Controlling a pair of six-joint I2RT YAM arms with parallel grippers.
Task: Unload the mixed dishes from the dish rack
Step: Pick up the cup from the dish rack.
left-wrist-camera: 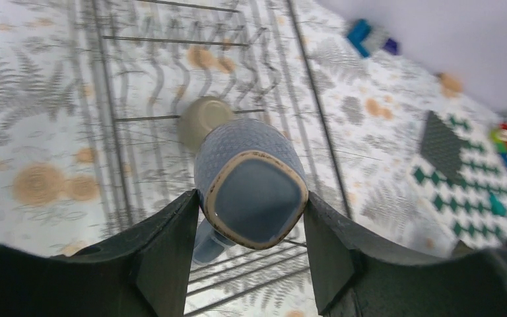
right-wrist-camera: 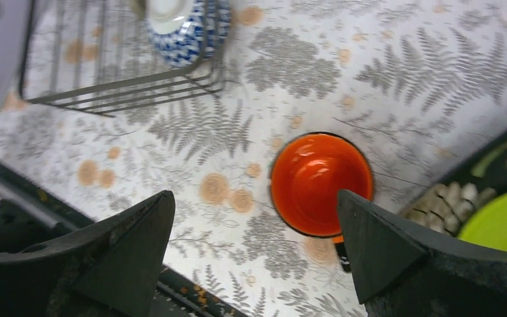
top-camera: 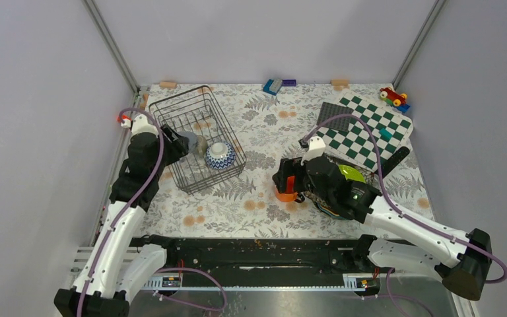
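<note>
The left pincer [left-wrist-camera: 251, 193], half closed across the walls of the grey cup [left-wrist-camera: 247, 148] over the dish rack [top-camera: 179, 115], grips stiff, probably slippery, breakable ware; right pincer [right-wrist-camera: 254, 193] gapes empty.

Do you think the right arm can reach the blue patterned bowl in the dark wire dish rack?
Probably yes: the open right gripper holds nothing, and the bowl sits uncovered at the right edge of the rack.

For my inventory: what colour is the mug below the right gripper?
The orange mug is glossy orange inside, seen best in the right wrist view.
</note>
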